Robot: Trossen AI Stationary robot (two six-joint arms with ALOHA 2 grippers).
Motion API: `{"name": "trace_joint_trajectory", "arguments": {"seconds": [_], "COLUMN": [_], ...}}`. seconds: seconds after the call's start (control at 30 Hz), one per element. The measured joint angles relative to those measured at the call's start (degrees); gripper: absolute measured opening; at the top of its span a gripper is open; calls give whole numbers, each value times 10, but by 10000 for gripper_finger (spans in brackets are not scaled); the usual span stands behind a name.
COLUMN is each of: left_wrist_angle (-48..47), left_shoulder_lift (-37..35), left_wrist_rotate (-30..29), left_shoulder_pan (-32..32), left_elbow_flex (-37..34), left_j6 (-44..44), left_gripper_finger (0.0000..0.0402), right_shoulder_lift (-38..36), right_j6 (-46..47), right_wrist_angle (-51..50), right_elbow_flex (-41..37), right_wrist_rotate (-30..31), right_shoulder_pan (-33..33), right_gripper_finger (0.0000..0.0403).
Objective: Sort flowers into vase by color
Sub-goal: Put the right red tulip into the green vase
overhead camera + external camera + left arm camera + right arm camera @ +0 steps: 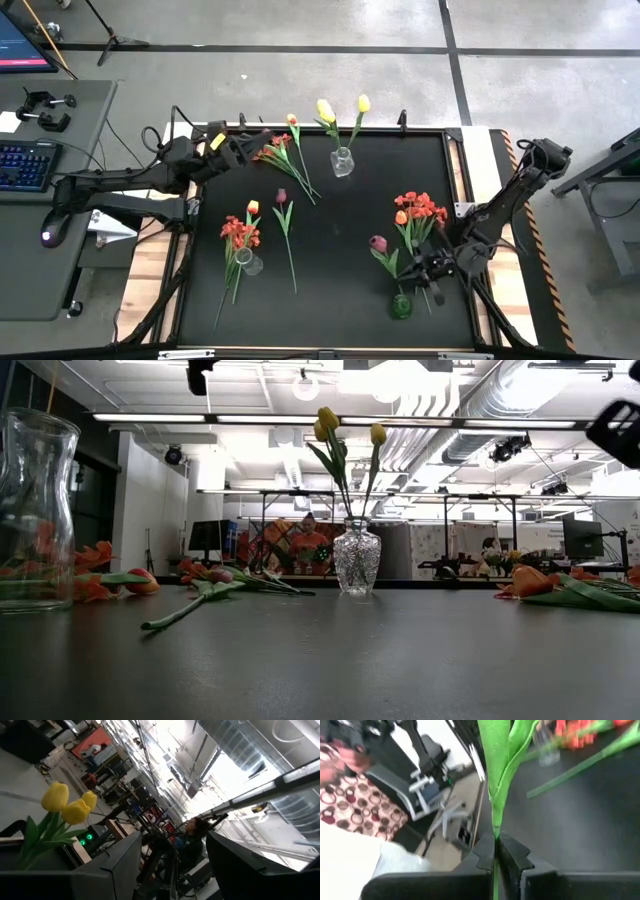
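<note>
My right gripper (425, 268) is at the near right of the black table (340, 240), shut on the green stem of a tulip. I take its head to be the maroon one (378, 243) just left of the gripper. A small green vase (400, 305) stands close by on the near side. My left gripper (235, 150) hovers open and holds nothing at the far left, raised above the table. A clear vase (342, 160) at the far middle holds yellow tulips (65, 805). Another clear vase (250, 262) at the near left stands by a bunch of small red blossoms and an orange tulip. My right gripper pinches the tulip's thin green stem (494, 834) between its two fingertips (482, 852), just below the broad leaves (502, 760). The fingers reach in roughly level from the table's right side. The leaves stand out beyond the fingertips; the head is outside the wrist view.
Loose flowers lie on the table: a red bunch (280, 150) and an orange tulip (292, 120) at the far left, a maroon tulip (282, 196) and an orange one (253, 207) in the middle left, and an orange-red bunch (418, 208) just beyond my right gripper.
</note>
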Motion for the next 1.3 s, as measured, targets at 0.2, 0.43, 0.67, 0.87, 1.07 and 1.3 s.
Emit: {"name": "trace_joint_trajectory", "arguments": {"seconds": [0.2,0.43,0.67,0.87,1.07,1.3], "left_wrist_angle": [0,0,0,0,0,0], "left_shoulder_lift": [0,0,0,0,0,0], "left_wrist_rotate": [7,7,7,7,7,7], "left_shoulder_pan": [0,0,0,0,0,0], "left_elbow_flex": [0,0,0,0,0,0], "left_j6": [0,0,0,0,0,0], "left_gripper_finger": [211,211,211,211,211,211], "right_shoulder_lift": [0,0,0,0,0,0], "right_j6": [26,-18,-110,-166,-167,-137], "right_wrist_angle": [-27,-27,-27,-27,-11,41], "right_elbow_flex": [0,0,0,0,0,1], "right_wrist_rotate": [-1,-1,-1,-6,-44,-111], "right_shoulder_pan": [0,-1,-45,-88,-102,-97], "right_gripper_finger": [75,163,184,183,183,183]}}
